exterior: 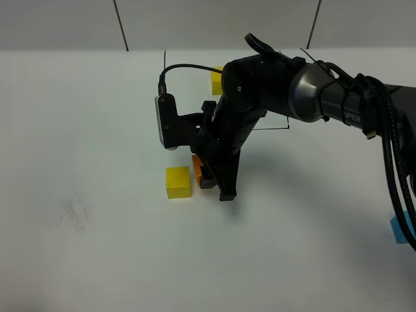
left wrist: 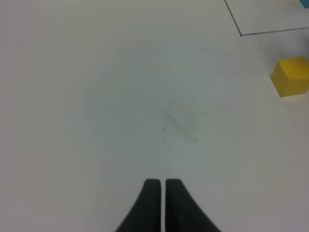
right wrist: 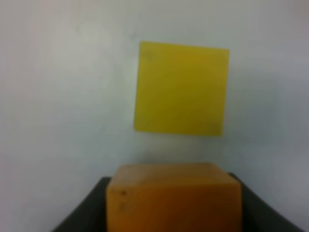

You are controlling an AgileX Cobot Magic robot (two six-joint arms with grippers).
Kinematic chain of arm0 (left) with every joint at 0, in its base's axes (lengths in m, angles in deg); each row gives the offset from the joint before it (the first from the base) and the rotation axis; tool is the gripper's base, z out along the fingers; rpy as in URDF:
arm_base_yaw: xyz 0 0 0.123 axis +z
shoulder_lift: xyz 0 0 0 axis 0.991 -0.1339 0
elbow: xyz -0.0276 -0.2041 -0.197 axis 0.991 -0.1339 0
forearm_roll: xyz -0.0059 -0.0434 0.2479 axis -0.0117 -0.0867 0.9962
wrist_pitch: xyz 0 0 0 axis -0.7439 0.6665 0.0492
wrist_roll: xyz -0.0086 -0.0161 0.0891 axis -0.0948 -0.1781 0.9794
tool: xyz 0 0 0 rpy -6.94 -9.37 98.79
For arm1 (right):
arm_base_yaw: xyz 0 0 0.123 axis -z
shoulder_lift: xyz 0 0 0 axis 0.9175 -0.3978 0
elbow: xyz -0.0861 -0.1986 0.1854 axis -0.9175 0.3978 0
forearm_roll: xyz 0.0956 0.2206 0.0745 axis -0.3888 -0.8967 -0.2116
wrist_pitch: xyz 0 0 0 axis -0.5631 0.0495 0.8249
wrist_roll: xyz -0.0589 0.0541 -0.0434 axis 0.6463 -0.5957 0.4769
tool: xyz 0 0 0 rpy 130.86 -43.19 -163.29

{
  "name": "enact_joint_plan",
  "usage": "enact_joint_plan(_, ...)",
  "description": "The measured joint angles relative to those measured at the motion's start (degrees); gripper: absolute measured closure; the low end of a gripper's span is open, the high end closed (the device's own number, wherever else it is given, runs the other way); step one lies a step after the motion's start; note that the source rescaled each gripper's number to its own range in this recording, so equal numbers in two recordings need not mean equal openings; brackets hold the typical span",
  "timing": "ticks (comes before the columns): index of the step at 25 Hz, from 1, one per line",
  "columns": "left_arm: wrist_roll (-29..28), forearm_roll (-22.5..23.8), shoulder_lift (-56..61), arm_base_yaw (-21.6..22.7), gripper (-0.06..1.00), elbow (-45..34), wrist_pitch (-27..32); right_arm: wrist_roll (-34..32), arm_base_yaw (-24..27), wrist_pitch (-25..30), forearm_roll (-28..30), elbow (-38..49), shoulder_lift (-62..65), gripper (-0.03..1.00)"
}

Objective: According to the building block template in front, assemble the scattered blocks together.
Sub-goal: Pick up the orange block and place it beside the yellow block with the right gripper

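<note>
My right gripper (exterior: 212, 183) reaches across the middle of the table and is shut on the orange cube (exterior: 196, 166), low over the surface. In the right wrist view the orange cube (right wrist: 174, 195) fills the space between the dark fingers (right wrist: 89, 210). A yellow cube (exterior: 178, 182) lies on the table just left of it, with a small gap; it also shows as the yellow cube (right wrist: 181, 88) and the yellow cube (left wrist: 291, 76). A light blue cube (exterior: 402, 227) lies at the far right edge. The template's yellow cube (exterior: 216, 83) peeks out behind the arm inside the black frame (exterior: 273, 129). My left gripper (left wrist: 162, 183) is shut and holds nothing.
The right arm's dark body and cables (exterior: 390, 149) cover most of the template and cross the right side. A corner of the drawn frame (left wrist: 240, 34) shows in the left wrist view. Faint smudges (exterior: 75, 211) mark the white table at the left.
</note>
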Motion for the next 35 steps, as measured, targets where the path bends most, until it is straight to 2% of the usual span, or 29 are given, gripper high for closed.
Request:
enact_joint_plan(15, 0.00, 0.00, 0.00, 0.00, 0.94, 0.00, 0.00, -0.18, 0.00, -1.47, -0.25, 0.00, -1.40, 0.48)
enact_joint_plan(25, 0.00, 0.00, 0.00, 0.00, 0.94, 0.00, 0.00, -3.34, 0.00, -4.47, -0.56, 0.00, -2.07, 0.48)
enact_joint_plan(35, 0.00, 0.00, 0.00, 0.00, 0.94, 0.00, 0.00, -4.51, 0.00, -4.71, -0.79, 0.00, -2.07, 0.48)
